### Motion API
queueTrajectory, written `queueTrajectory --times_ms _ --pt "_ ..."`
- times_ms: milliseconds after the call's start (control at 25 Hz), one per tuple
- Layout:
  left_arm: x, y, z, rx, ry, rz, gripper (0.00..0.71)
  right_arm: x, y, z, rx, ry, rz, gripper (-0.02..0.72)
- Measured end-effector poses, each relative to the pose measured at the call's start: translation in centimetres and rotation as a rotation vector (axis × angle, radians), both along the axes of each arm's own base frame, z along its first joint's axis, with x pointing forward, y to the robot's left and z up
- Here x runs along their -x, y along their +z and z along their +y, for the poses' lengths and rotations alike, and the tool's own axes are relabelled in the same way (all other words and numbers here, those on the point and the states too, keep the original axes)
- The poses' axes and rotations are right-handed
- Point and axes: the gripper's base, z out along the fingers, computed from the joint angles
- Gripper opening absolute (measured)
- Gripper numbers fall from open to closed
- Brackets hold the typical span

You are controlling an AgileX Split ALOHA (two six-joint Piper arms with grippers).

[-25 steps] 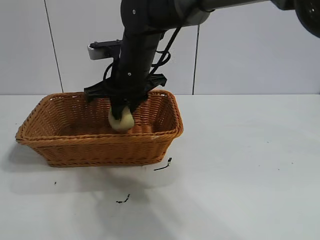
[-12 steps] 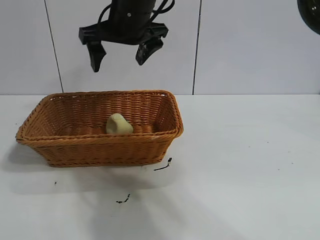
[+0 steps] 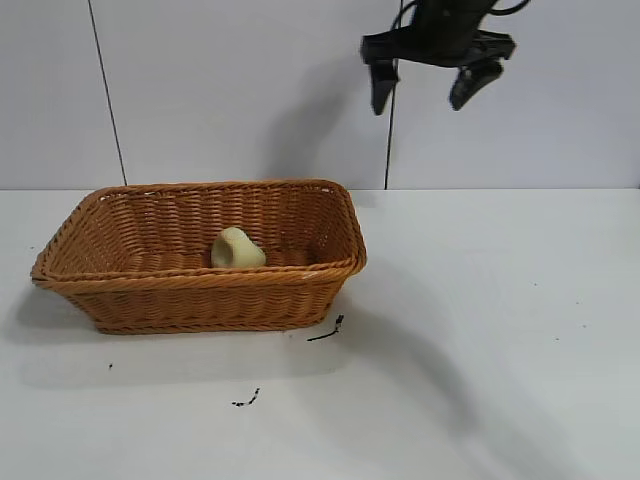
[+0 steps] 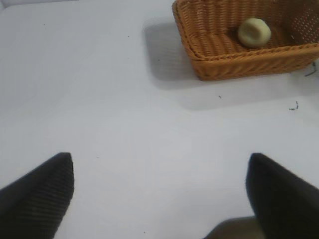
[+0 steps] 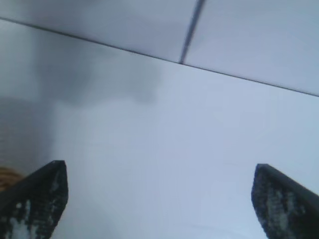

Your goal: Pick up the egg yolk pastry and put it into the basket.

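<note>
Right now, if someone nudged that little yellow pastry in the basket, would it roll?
Probably a little: the egg yolk pastry looks rounded and lies tipped on its side. The basket wall would likely stop it. It seems light and soft, perhaps easily dented.

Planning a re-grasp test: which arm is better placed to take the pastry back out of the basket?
Probably right: the right pincer, open, hangs high just beyond the basket holding the pastry. The left pincer, also open, sits well away from it.

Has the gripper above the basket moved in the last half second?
Yes. The right gripper has swung right, from above the basket to beyond its right end, jaws open. The egg yolk pastry lies inside.
</note>
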Motion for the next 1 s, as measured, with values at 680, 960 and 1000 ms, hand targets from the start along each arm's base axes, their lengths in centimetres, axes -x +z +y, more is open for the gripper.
queueTrajectory --times_ms 680,960,1000 --pt "0.0 0.0 0.0 0.0 0.0 0.0 0.696 2.4 3.2 -6.7 -0.007 -0.103 0.042 0.693" --pt "0.0 0.0 0.0 0.0 0.0 0.0 0.696 11.1 7.8 -6.9 0.009 -0.082 0.108 0.693" --pt "0.0 0.0 0.0 0.0 0.0 0.0 0.696 12.8 8.3 -7.0 0.011 -0.08 0.118 0.693"
